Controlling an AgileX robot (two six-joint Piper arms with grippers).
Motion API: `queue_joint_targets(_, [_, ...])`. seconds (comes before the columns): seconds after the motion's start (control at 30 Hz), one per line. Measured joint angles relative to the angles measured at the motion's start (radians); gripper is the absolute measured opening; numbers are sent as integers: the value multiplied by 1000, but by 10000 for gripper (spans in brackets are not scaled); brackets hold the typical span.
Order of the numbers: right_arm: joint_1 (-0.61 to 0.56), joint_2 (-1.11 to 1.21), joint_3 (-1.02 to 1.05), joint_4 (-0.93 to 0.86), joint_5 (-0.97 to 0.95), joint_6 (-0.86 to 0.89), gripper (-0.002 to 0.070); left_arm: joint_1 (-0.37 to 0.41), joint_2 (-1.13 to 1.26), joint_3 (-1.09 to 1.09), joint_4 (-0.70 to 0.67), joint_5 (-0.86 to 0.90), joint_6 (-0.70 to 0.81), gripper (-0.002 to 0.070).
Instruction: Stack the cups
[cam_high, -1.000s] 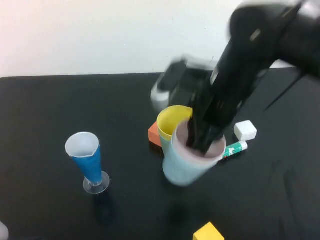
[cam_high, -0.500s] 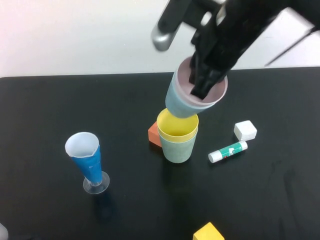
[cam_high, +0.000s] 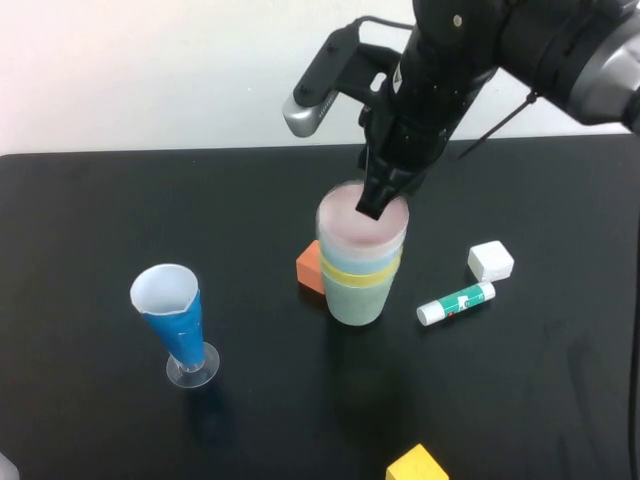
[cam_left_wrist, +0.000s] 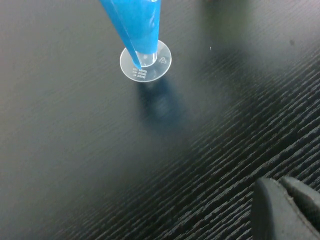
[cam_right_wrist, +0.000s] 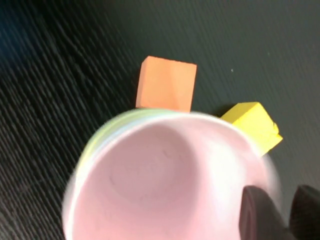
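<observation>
The four cups stand nested in one stack mid-table: sage green (cam_high: 358, 298) at the bottom, then a yellow band (cam_high: 345, 272), a light blue band (cam_high: 350, 257) and the pink cup (cam_high: 355, 222) on top. My right gripper (cam_high: 372, 205) hangs right over the pink cup's far rim. In the right wrist view the pink cup (cam_right_wrist: 165, 185) fills the frame, and the right gripper (cam_right_wrist: 280, 196) straddles its rim, one finger inside and one outside, with a gap showing. My left gripper (cam_left_wrist: 282, 200) is shut and low over bare table, near the cone glass.
A blue-and-white cone glass (cam_high: 172, 320) on a clear foot (cam_left_wrist: 145, 59) stands at the left. An orange block (cam_high: 308, 268) touches the stack's left side. A white block (cam_high: 490, 260) and a glue stick (cam_high: 455, 302) lie to the right, a yellow block (cam_high: 418, 465) at the front edge.
My right gripper lifted the blue and pink cups, carried them over the yellow and green pair and lowered them in. Its jaws have since widened. The left arm has not moved.
</observation>
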Motion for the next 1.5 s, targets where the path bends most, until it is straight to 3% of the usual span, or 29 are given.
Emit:
queue_joint_targets(0.17, [0,0,-51,-1,9,12,160,0,0,0,0,2,-16,1])
queue_joint_targets(0.37, [0,-55,-77,16,9,29,158,0,-16,2,57,2,-137,1])
queue_joint_targets(0.6, [-2,-217,0,241,9,-94,152,0,-213,71,178,-18,-326,1])
queue_joint_targets(0.77, [-2,-367,180,414,9,-201,118,0,-382,116,240,-100,-358,1])
queue_joint_targets(1.03, [-2,-718,587,381,-218,-253,9,0,-459,158,321,-150,-362,1])
queue_joint_targets(1.27, [-2,-1085,957,295,-467,-253,-1,0,-459,158,328,-156,-365,1])
queue_joint_targets(1.5, [-2,-1318,1195,295,-692,-230,-1,0,-459,158,328,-158,-365,1])
